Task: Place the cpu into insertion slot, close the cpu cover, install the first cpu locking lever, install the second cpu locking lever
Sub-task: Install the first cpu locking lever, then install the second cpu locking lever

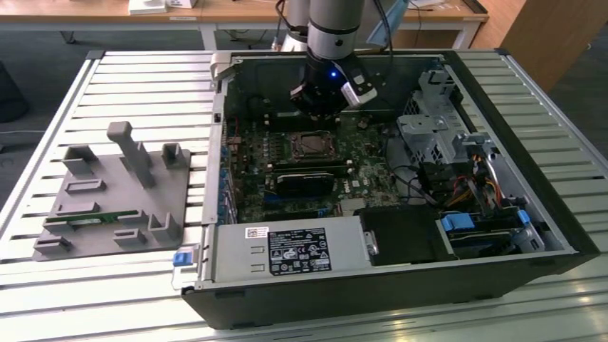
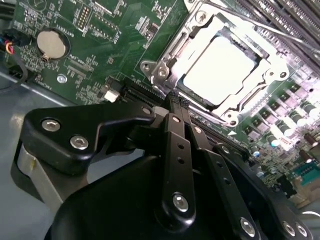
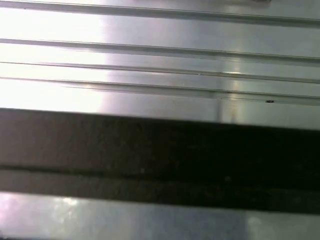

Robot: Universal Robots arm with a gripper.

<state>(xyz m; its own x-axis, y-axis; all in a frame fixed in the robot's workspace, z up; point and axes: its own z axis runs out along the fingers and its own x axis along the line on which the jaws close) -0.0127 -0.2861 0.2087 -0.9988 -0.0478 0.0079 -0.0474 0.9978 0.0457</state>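
The claw (image 1: 318, 114) is hanging inside the open computer case (image 1: 532, 214), just above the green circuit board (image 1: 375, 182) and a little beyond the insertion slot (image 1: 311, 145) as the exterior view shows it. In the second wrist view the claw (image 2: 178, 102) is showing its two black fingers (image 2: 174, 131) pressed together at the tips, clenched with nothing between them, and the tips are pointing at the near edge of the socket without clearly touching it.

The cpu (image 2: 219, 70) is lying flat inside the insertion slot (image 2: 165, 70), its pale metal top glaring under the light. The cpu cover (image 2: 272, 62) appears to be lying down around the chip, framing it, though the glare is making the edges hard to separate from the slot's own metal rim. A thin wire lever (image 2: 280, 31) is running along the far side of the socket.

A round coin battery (image 2: 52, 44) is sitting on the board well apart from the socket. Outside the case, on the slatted metal table (image 1: 142, 85), a grey fixture block (image 1: 109, 199) is standing toward the exterior view's left. In the first wrist view, ribbed metal slats (image 3: 160, 65) are running across above a dark band.
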